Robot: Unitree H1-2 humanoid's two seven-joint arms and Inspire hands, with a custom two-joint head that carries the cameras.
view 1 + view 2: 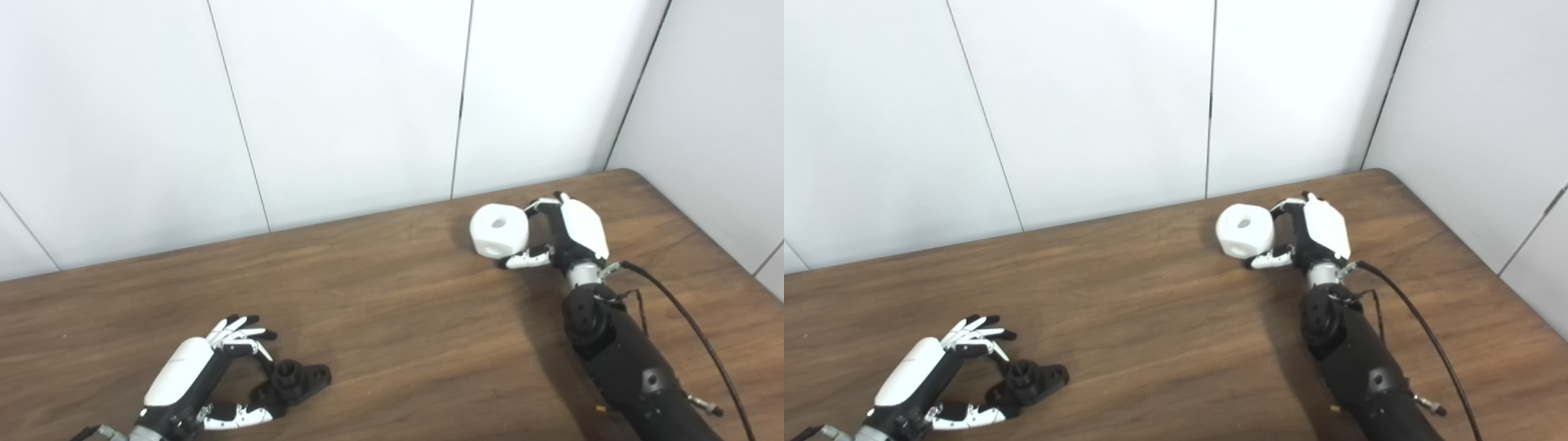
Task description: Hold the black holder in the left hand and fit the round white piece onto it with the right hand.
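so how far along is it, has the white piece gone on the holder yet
Not yet; it is at the grasping stage. The right robot hand has its fingers around the round white piece at the far side of the table. The left robot hand is curled beside the black holder, which looks to be lying on the wood, not clearly gripped. Left: lifting both, bringing them together, and fitting.

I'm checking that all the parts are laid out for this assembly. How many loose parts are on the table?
2. The black holder lies near the front left, at the left hand. The round white piece sits far right, between the right hand's fingers. Nothing else shows.
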